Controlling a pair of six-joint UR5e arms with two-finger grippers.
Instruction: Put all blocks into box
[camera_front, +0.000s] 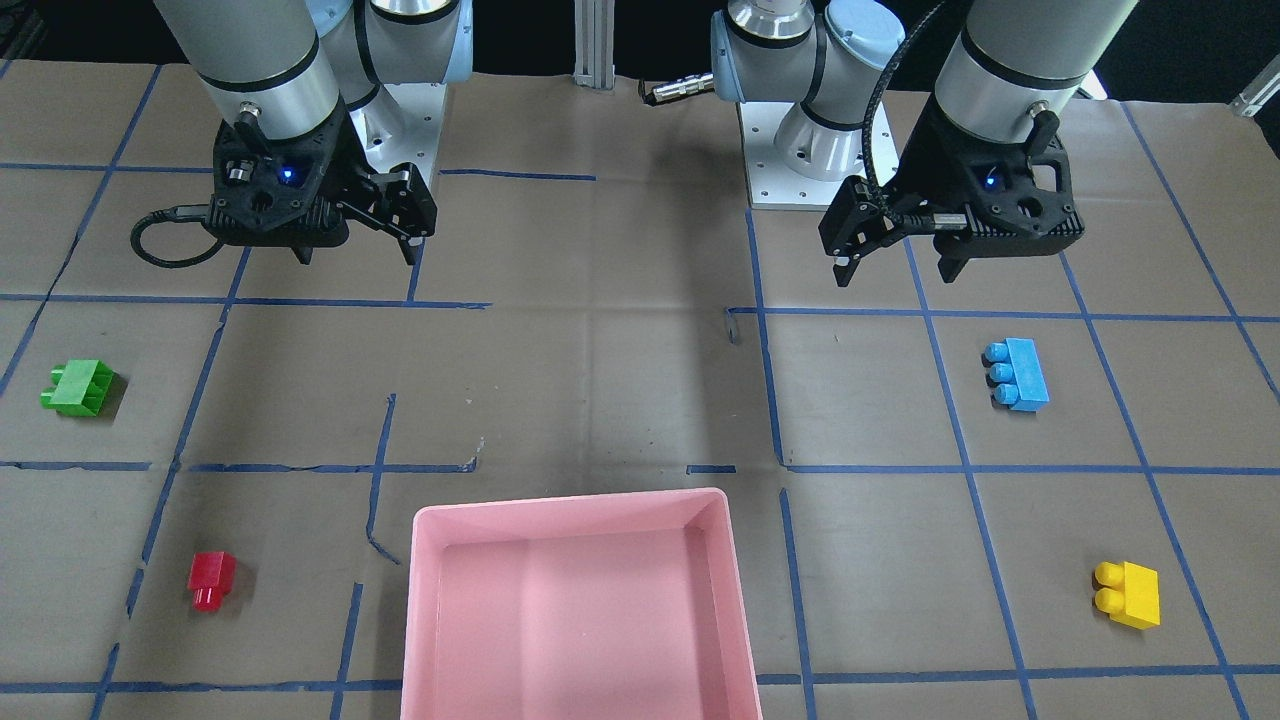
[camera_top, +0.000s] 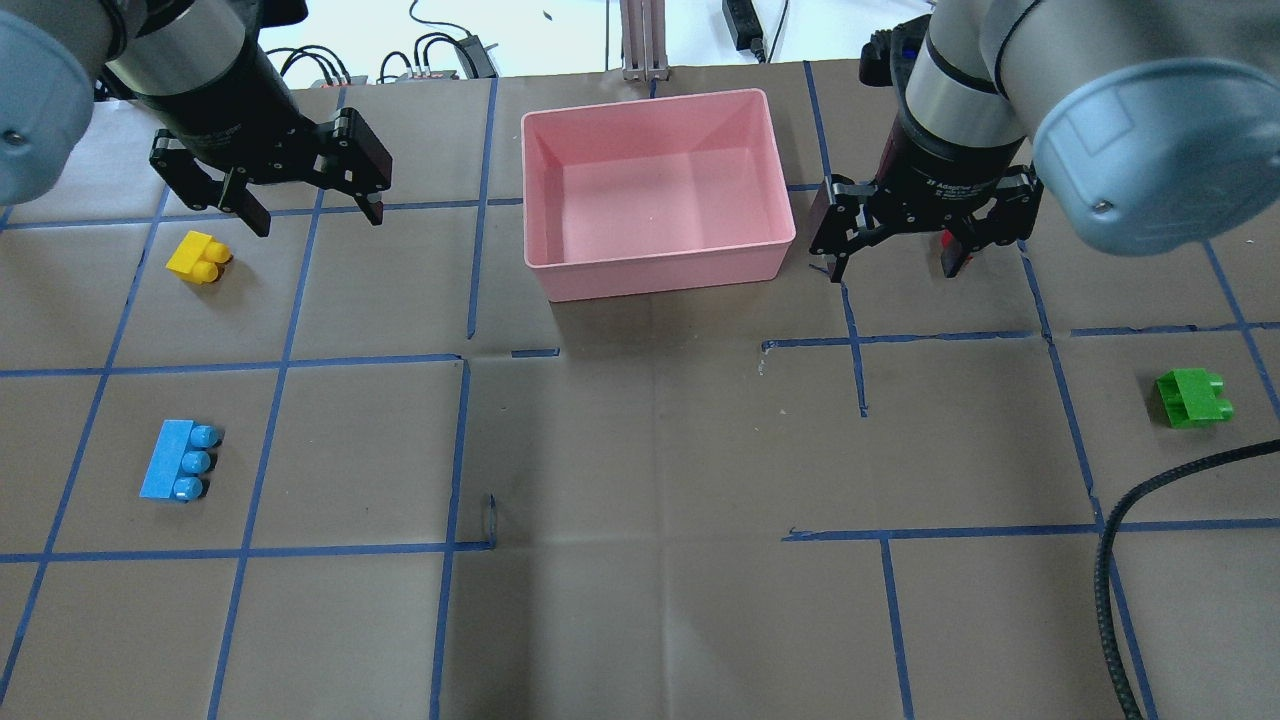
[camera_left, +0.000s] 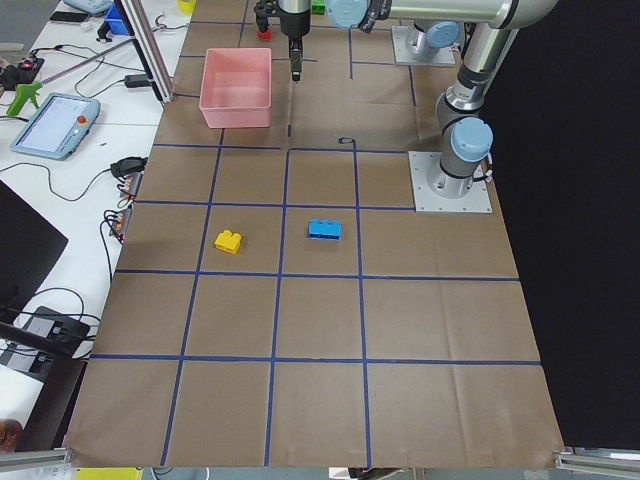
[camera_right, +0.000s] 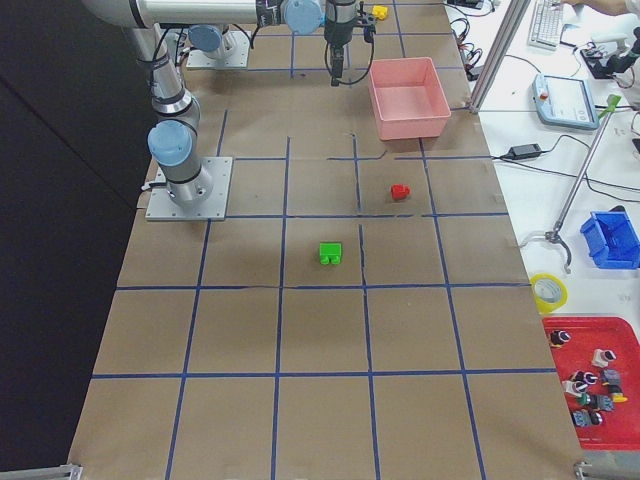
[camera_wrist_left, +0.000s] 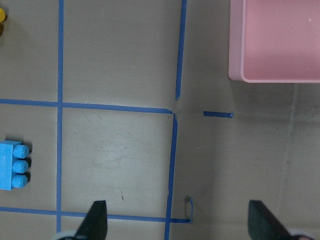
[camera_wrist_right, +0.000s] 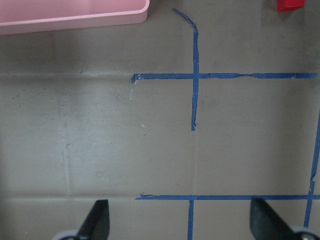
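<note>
The pink box (camera_front: 570, 502) stands at the table's far middle edge; it also shows in the overhead view (camera_top: 660, 268). All blocks lie on the paper outside it. The blue three-stud block (camera_top: 178, 461) and the yellow block (camera_top: 198, 258) lie on my left side. The green block (camera_top: 1192, 398) lies on my right side. The red block (camera_front: 211, 578) is mostly hidden behind my right gripper in the overhead view. My left gripper (camera_top: 315, 218) hovers open and empty, left of the box. My right gripper (camera_top: 895, 268) hovers open and empty, right of the box.
Blue tape lines grid the brown paper. The two arm bases (camera_front: 800, 150) stand at the robot side. A black cable (camera_top: 1110, 570) hangs at the near right. A metal post (camera_top: 645, 40) stands behind the box.
</note>
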